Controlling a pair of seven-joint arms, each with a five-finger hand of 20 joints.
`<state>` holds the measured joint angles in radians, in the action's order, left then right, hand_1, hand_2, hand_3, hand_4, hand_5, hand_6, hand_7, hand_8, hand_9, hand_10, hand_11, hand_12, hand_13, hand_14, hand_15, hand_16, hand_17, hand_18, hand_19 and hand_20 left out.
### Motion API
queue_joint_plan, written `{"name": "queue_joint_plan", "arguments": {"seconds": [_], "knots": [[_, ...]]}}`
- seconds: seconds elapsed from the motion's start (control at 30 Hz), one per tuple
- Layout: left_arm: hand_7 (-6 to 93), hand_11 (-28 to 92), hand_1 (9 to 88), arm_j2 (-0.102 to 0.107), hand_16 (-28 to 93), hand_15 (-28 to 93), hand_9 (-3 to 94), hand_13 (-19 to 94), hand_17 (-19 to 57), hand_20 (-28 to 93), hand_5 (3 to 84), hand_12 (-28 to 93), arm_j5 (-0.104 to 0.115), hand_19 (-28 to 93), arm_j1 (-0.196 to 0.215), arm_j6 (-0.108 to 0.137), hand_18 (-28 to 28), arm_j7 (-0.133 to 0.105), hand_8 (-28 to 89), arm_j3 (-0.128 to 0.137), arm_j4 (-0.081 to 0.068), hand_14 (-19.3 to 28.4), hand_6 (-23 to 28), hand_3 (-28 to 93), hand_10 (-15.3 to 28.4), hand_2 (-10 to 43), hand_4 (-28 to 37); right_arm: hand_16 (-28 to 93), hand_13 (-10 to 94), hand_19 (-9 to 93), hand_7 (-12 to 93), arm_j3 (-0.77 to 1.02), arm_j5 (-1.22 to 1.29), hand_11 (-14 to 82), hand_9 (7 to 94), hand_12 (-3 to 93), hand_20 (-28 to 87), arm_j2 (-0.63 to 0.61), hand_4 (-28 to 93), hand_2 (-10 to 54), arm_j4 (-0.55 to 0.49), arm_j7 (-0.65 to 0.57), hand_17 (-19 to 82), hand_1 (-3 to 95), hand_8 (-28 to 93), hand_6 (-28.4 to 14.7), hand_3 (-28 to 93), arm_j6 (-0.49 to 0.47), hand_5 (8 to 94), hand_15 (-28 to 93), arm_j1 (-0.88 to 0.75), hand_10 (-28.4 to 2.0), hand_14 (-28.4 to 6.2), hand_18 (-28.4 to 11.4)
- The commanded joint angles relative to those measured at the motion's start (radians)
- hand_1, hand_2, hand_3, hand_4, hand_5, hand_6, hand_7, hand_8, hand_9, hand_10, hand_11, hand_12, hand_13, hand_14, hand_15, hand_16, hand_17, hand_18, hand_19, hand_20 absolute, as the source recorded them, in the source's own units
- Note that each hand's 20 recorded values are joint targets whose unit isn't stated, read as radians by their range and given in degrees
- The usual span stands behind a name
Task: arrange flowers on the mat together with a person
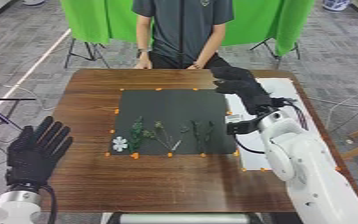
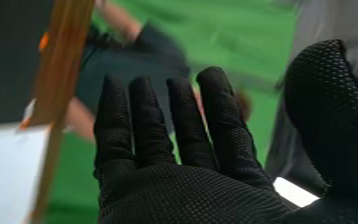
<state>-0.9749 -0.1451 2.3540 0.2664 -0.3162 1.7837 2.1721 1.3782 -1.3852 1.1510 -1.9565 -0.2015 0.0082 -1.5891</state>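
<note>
At the far left of the head view, the robot's left hand (image 1: 39,150) is held mostly just beside the left edge of the wooden table (image 1: 87,185), fingers straight and slightly spread, well apart from the flowers. Next comes the dark mat (image 1: 171,107), with orange marks (image 1: 135,156) around its edges. Near its close left corner sits a white flower (image 1: 119,144), and just beside it a leafy green stem (image 1: 136,131) lies lengthwise. Further right is a branching sprig (image 1: 164,136) with small heads, then a pair of darker stems (image 1: 203,136) lying side by side. All of these are on the half of the mat nearer the robot. Beyond the mat's right edge is a white sheet (image 1: 255,161). Above the mat's far right corner is the robot's right hand (image 1: 236,84); in the wrist view its fingers are straight, its thumb stands well apart from them, and nothing is gripped. The arranging looks well begun: a loose row is laid out. Whether it is complete cannot be told; the far half of the mat would take more stems, so some adding or straightening may be left.
</note>
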Motion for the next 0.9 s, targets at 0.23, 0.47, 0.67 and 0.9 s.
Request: {"name": "queue_joint_plan", "arguments": {"seconds": [0.23, 0.47, 0.67, 0.9], "knots": [[9.6, 13, 27.8, -0.01, -3, 16, 39.4, 30, -1.9, 13, 43.9, 9, 0.006, 24, 0.031, -0.002, 12.7, -0.019, -8, 0.009, 0.01, 13.1, 6.4, 73, 13.1, 11.4, -28.3, 11, 23, 48, 18, 0.225, 0.208, 8.2, 33.5, 11.6, 6, -0.033, -25, -6.9, -0.109, 0.078, 7, 29.1, -14, -4.9, 81, 0.135, 38.9, 21, -0.31, -13.2, -14.6, -16.4], [9.5, 13, 27.8, -0.01, -3, 16, 39.5, 30, -2.0, 13, 43.9, 9, 0.008, 24, 0.03, -0.004, 12.7, -0.021, -8, 0.01, 0.01, 13.1, 6.5, 73, 13.1, 11.4, -28.3, 13, 22, 46, 17, 0.36, 0.269, 7.4, 33.7, 11.5, 8, -0.001, -25, -2.8, -0.134, 0.11, 5, 25.8, -13, -5.0, 80, 0.141, 39.1, 18, -0.418, -13.5, -14.4, -16.3], [9.4, 13, 27.9, -0.012, -3, 16, 39.4, 30, -2.0, 13, 44.0, 9, 0.007, 24, 0.034, -0.003, 12.8, -0.019, -8, 0.011, 0.011, 13.2, 6.5, 72, 13.2, 11.4, -28.3, 13, 23, 45, 17, 0.444, 0.274, 7.0, 33.9, 11.6, 9, 0.053, -25, -2.6, -0.157, 0.137, 5, 25.5, -13, -4.8, 80, 0.133, 39.5, 17, -0.478, -13.4, -14.1, -16.3], [9.3, 13, 27.9, -0.008, -3, 16, 39.5, 30, -2.1, 13, 44.0, 9, 0.005, 24, 0.018, -0.006, 12.8, -0.007, -8, 0.008, 0.005, 13.3, 6.6, 72, 13.2, 11.3, -28.3, 14, 23, 45, 17, 0.644, 0.261, 6.8, 34.0, 11.7, 10, 0.216, -25, -3.0, -0.194, 0.11, 6, 26.2, -13, -4.6, 81, -0.11, 39.7, 16, -0.56, -13.1, -13.9, -16.3]]}}
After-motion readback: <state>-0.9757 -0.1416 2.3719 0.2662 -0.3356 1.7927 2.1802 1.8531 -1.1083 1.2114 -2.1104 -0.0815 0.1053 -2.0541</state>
